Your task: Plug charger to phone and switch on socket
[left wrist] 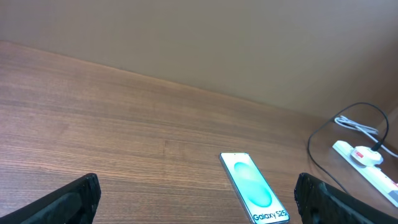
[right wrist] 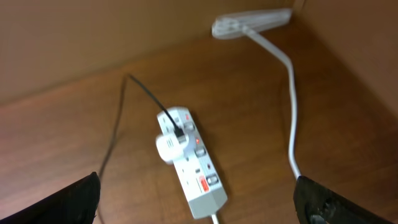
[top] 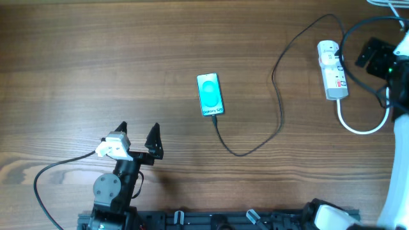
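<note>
The phone (top: pixel 210 94) lies flat mid-table with its turquoise face up; it also shows in the left wrist view (left wrist: pixel 255 190). The charger, a thin black cable (top: pixel 279 96), runs from the phone's near end in a loop to the white adapter on the socket (top: pixel 333 70). Its tip sits at the phone's edge. The socket shows in the right wrist view (right wrist: pixel 193 168) with a red switch mark. My left gripper (top: pixel 138 134) is open and empty, near and left of the phone. My right gripper (top: pixel 369 54) is open and empty, above and just right of the socket.
A thick white cord (top: pixel 354 124) curls from the socket's near end toward the right edge. In the right wrist view it (right wrist: pixel 291 106) leads to a white coiled bundle of cord by the brown back wall. The left arm's black cable (top: pixel 45 176) loops at the front left.
</note>
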